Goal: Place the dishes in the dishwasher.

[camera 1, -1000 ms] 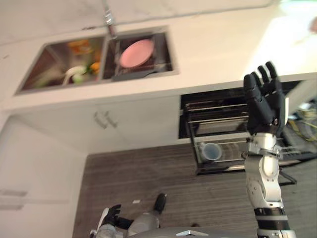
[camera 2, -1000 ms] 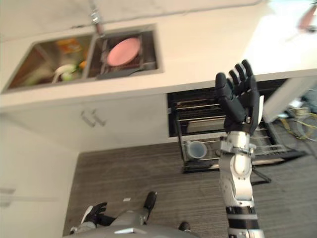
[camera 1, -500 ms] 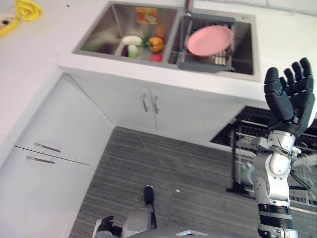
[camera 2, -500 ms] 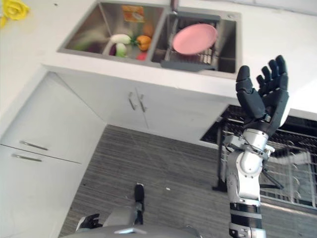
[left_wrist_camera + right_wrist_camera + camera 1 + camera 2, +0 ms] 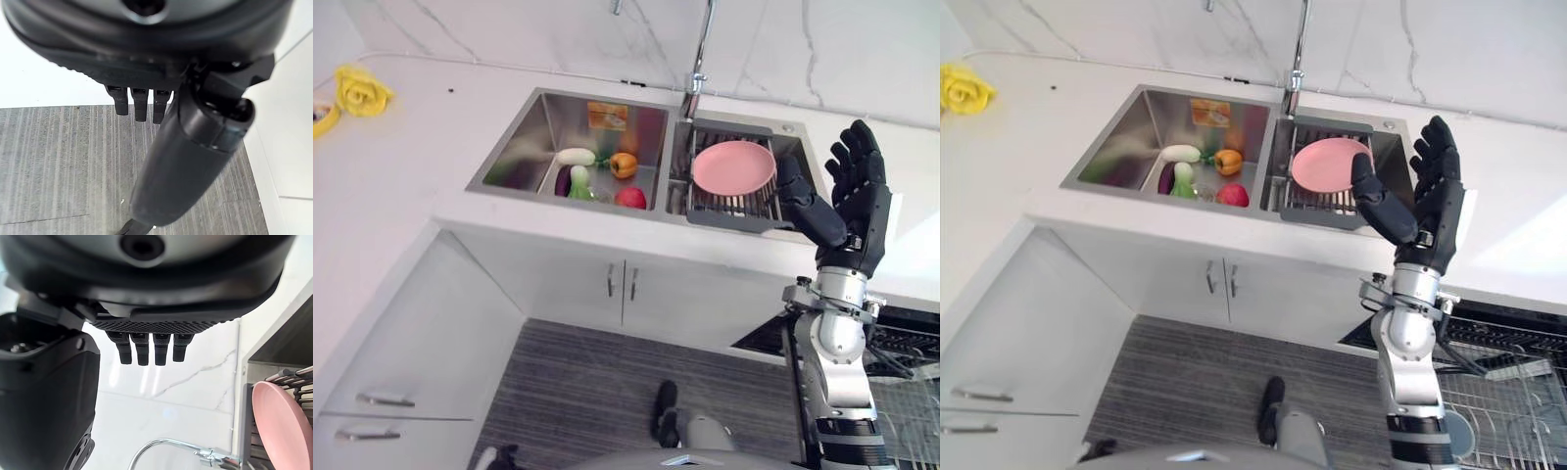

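The pink plate (image 5: 733, 167) lies flat on a dark rack (image 5: 741, 211) in the right basin of the sink (image 5: 514, 152), upper centre of the head views and at the lower right edge of the right wrist view. Nothing touches it.

The right hand (image 5: 850, 204) stands raised at centre right, just beside the plate's right side in the picture, fingers straight and spread, thumb (image 5: 809, 205) angled toward the plate, holding nothing. In its wrist view the fingertips (image 5: 147, 353) point past the tap (image 5: 186, 450), with the plate off to one side rather than between thumb and fingers.

To pick up well, I judge the hand should drop and turn so the thumb goes over the plate's near rim and the fingers slide under it, using the rack's bars as clearance (a flat plate gives little edge to pinch from above). Closing on the rim nearest the counter (image 5: 401, 196) edge would spare a long reach past the tap. A firm grip is needed before lifting, since a smooth plate may slip or tilt.

The dishwasher rack (image 5: 1498, 387) sits pulled out at the lower right of the right eye view, well below the sink. Vegetables (image 5: 592, 176) in the left basin are apart from the plate. The left hand (image 5: 161, 63) hangs over the floor (image 5: 58, 161), idle, fingers relaxed and holding nothing.
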Tool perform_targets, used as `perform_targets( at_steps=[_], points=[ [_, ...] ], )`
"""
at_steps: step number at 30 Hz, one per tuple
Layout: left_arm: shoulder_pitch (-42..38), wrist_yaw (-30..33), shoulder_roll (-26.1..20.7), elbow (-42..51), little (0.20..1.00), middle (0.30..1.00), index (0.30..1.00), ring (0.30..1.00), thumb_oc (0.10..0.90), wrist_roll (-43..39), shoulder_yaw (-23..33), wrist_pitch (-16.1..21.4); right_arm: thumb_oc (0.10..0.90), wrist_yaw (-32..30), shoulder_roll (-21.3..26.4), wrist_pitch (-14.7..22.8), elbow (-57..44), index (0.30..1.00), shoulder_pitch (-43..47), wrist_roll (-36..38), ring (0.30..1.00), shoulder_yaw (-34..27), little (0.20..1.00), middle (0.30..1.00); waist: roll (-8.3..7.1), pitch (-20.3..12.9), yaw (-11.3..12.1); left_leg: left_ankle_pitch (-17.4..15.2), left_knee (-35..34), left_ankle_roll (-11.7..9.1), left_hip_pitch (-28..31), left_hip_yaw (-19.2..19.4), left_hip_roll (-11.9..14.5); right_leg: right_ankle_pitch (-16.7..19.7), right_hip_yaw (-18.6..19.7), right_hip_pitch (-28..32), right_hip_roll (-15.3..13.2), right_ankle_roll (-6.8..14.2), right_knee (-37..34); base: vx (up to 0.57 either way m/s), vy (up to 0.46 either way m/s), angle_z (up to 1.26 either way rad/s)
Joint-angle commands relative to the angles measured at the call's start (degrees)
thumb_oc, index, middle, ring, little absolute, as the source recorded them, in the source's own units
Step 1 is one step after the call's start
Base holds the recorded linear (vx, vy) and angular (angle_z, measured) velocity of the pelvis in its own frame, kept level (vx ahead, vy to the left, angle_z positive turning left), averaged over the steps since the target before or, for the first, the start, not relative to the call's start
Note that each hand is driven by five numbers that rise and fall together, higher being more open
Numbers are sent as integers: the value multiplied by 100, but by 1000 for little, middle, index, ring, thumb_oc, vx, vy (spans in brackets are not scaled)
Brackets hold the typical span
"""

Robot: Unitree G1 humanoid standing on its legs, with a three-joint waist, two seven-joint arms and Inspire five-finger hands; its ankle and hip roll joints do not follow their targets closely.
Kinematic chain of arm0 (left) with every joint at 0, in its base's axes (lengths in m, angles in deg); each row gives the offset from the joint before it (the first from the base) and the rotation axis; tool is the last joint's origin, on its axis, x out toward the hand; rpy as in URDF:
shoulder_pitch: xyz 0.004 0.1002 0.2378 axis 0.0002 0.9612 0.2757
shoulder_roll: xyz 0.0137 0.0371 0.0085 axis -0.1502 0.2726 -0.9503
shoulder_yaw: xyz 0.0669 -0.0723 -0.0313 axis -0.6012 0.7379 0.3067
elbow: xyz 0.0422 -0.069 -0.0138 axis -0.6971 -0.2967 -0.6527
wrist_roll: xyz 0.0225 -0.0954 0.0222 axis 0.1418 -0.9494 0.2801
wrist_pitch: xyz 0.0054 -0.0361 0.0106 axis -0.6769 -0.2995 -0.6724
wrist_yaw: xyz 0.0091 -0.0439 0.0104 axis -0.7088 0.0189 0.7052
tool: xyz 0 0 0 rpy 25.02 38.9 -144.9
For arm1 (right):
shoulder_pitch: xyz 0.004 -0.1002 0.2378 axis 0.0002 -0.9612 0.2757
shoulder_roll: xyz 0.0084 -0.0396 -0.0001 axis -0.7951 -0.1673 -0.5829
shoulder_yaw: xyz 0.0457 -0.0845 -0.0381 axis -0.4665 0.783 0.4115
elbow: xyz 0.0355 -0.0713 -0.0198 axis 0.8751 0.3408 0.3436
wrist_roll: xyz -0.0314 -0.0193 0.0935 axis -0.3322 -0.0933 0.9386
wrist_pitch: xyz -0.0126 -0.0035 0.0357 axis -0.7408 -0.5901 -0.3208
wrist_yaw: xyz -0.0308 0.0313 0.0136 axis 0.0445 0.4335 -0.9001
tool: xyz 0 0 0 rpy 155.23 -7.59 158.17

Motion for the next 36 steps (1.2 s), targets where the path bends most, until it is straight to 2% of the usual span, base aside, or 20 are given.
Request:
perform_targets(
  at_steps=[1,6,8,9,10,11,12,14,15,17,20,24,28,30,31,32,33,34,35,36],
  points=[
    [-583,130,-51,-74,900,900,900,900,800,194,100,159,800,-111,287,451,-744,900,438,-291,900,-427,900,900,-62,179,20,535,-326,-473,-210,-589,557,-154,389,1192,-522,1395,-788,196,-140,-55],
    [-608,114,78,-70,900,900,900,900,800,163,-9,157,800,-53,416,484,-852,900,501,-197,900,-400,900,900,36,127,-18,540,-154,-593,-75,-578,725,-269,512,1450,-289,1273,-1023,113,-117,-51],
    [-660,115,93,-41,900,900,900,900,800,215,-98,156,800,33,457,512,-853,900,502,-30,900,-405,900,900,78,195,-74,716,397,-778,-187,-556,959,-413,519,1549,-145,1144,-1057,131,-236,-40],
    [-690,107,77,-8,900,900,900,900,800,239,-162,162,800,62,435,543,-829,900,466,108,900,-453,900,900,81,241,-101,992,727,-912,-323,-513,1112,-460,465,1626,-105,1091,-1078,56,-152,-41],
    [-690,107,77,-8,900,900,900,900,800,239,-162,162,800,62,435,543,-829,900,466,108,900,-453,900,900,81,241,-101,992,727,-912,-323,-513,1112,-460,465,1626,-105,1091,-1078,99,-225,-42],
    [-786,118,88,117,900,900,900,900,800,217,-255,204,800,167,494,558,-736,900,456,282,900,-373,900,900,1,386,-22,1296,1496,-995,-660,-820,1104,-513,485,1735,-131,996,-1140,96,-171,-26],
    [-833,141,91,138,900,900,900,900,800,203,-287,202,800,183,513,551,-709,900,479,322,900,-375,900,900,-41,441,-1,1225,1691,-973,-901,-945,998,-548,502,1769,-187,989,-1156,154,-208,-16],
    [-864,137,104,196,900,900,900,900,800,194,-350,232,800,271,540,533,-667,900,576,400,900,-356,900,900,-112,479,113,862,1400,-764,-1364,-972,565,-599,586,1856,-272,1033,-1156,179,-62,-34],
    [-871,132,99,201,900,900,900,900,800,224,-389,237,800,283,591,533,-633,900,625,383,900,-318,900,900,-135,463,180,807,1174,-678,-1547,-1006,383,-611,645,1887,-272,1062,-1156,220,-10,-41],
    [-855,116,117,214,900,900,900,900,800,269,-513,239,800,287,613,556,-545,900,663,407,900,-262,900,900,-76,419,286,1107,715,-631,-1767,-1030,216,-659,741,1980,-174,1102,-1156,227,5,-42],
    [-736,114,77,196,900,900,900,900,800,221,-452,283,800,430,581,557,-567,900,662,426,900,-142,900,900,-16,312,280,968,365,-523,-1362,-1284,198,-646,844,1993,-126,1100,-1149,186,61,-53],
    [-672,102,98,58,900,900,900,900,800,75,-274,252,800,509,507,550,-578,900,552,525,900,-151,900,900,-5,174,246,936,-106,-431,-854,-1329,155,-688,870,2095,-107,1105,-1117,140,75,-69],
    [-663,88,91,-12,900,900,900,900,800,83,-207,234,800,570,500,502,-587,900,494,504,900,-148,900,900,-40,95,251,901,-285,-375,-657,-1322,123,-720,905,2168,-125,1121,-1090,83,80,20],
    [-645,62,67,-79,900,900,900,900,800,136,-187,205,800,593,476,499,-659,900,407,494,900,-227,900,900,-121,44,258,850,-326,-329,-610,-1370,113,-774,937,2178,-114,1125,-968,79,110,22],
    [-669,35,30,-140,900,900,900,900,800,168,-221,179,800,577,402,552,-712,900,355,479,900,-302,900,900,-171,99,201,882,-326,-295,-638,-1494,133,-843,1133,2011,-33,1117,-579,14,54,36],
    [-674,34,26,-144,900,900,900,900,800,169,-221,181,800,577,397,553,-711,900,358,477,900,-303,900,900,-174,93,201,883,-326,-295,-649,-1496,133,-866,1133,1981,-36,1116,-537,-82,43,40],
    [-826,-1,-64,-137,900,900,900,900,800,301,-367,167,800,541,369,562,-760,900,306,394,900,-355,900,900,-198,155,37,989,-326,-270,-796,-1726,115,-904,1824,1712,129,1208,-188,-77,16,31],
    [-826,-1,-64,-137,900,900,900,900,800,301,-367,167,800,541,369,562,-760,900,306,394,900,-355,900,900,-198,155,37,989,-326,-270,-796,-1726,115,-904,1824,1712,129,1208,-188,-61,13,44],
    [-909,-27,-86,-92,900,900,900,900,800,371,-456,185,800,514,369,546,-793,900,279,306,900,-432,900,900,-201,126,-42,946,-326,-276,-856,-1840,104,-968,2164,1677,137,1250,-188,-18,-52,80],
    [-953,-39,-105,-60,900,900,900,900,800,430,-513,210,800,499,355,507,-815,900,318,213,900,-459,900,900,-186,126,-33,966,-326,-324,-931,-1906,162,-924,2235,1609,-35,1278,-230,-18,-52,80]
  ],
)
